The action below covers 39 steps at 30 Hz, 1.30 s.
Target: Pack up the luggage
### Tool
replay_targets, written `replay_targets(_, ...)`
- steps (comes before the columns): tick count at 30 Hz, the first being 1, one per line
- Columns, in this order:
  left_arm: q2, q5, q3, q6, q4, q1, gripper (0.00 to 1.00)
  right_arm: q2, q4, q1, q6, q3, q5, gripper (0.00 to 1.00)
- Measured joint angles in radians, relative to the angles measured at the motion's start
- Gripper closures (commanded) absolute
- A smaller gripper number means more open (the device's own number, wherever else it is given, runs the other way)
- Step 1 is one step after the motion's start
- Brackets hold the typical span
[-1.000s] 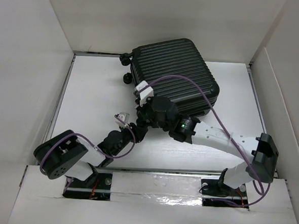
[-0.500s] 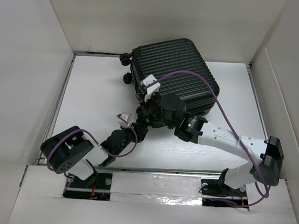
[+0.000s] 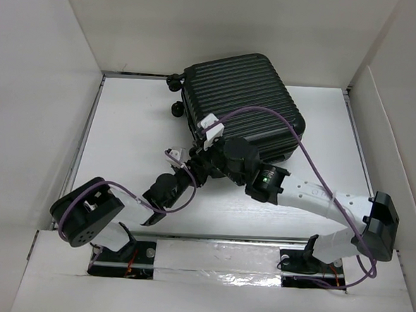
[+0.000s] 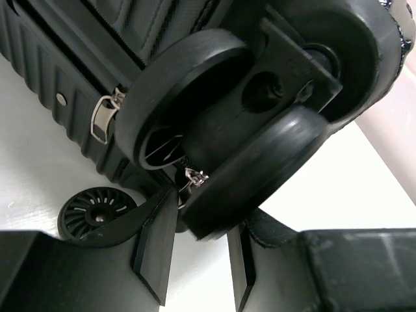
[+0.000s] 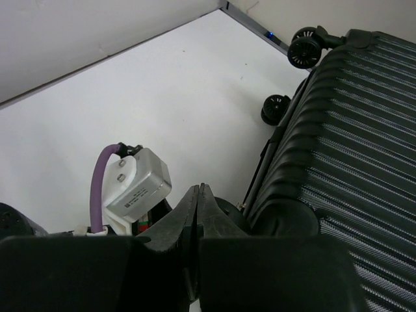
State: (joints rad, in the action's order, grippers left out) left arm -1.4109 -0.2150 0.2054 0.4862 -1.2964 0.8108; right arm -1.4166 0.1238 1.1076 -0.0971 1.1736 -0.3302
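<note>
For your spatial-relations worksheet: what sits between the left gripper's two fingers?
In the left wrist view, a twin caster wheel of the luggage sits between the left gripper fingers.

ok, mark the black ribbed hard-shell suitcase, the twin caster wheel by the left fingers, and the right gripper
black ribbed hard-shell suitcase (image 3: pixel 243 94): top external view, middle of the ribbed shell.
twin black caster wheel (image 4: pixel 188 97): left wrist view, face of the left disc.
right gripper (image 5: pixel 197 190): right wrist view, tips of the shut fingers.

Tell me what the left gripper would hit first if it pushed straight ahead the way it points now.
Most likely the twin caster wheel at the luggage corner: in the left wrist view it sits right beyond the left gripper, whose fingers stand apart. Depth is hard to judge; contact may be very near.
</note>
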Motion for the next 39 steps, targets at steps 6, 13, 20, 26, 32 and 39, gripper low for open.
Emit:
replay_targets(6,-0.043,-0.006,0.037,-0.030,-0.011,0.010,0.82,0.038,0.006,0.000,0.027,-0.048,0.025,1.00)
replay_targets(13,-0.078,-0.040,0.070,-0.056,-0.011,0.013,1.00,0.057,0.003,0.000,0.041,-0.075,0.032,0.75)
replay_targets(20,-0.079,-0.047,0.070,-0.082,-0.012,0.012,1.00,0.043,-0.134,-0.060,-0.016,0.013,0.129,0.48)
replay_targets(26,-0.080,-0.048,0.069,-0.100,-0.016,-0.006,1.00,-0.037,-0.288,-0.159,-0.120,0.176,0.318,0.36)
replay_targets(32,-0.080,-0.050,0.058,-0.126,-0.031,-0.021,1.00,-0.192,-0.481,-0.218,-0.283,0.359,0.460,0.25)
replay_targets(39,-0.087,-0.047,0.038,-0.132,-0.065,-0.079,1.00,-0.365,-0.738,-0.259,-0.433,0.547,0.552,0.25)
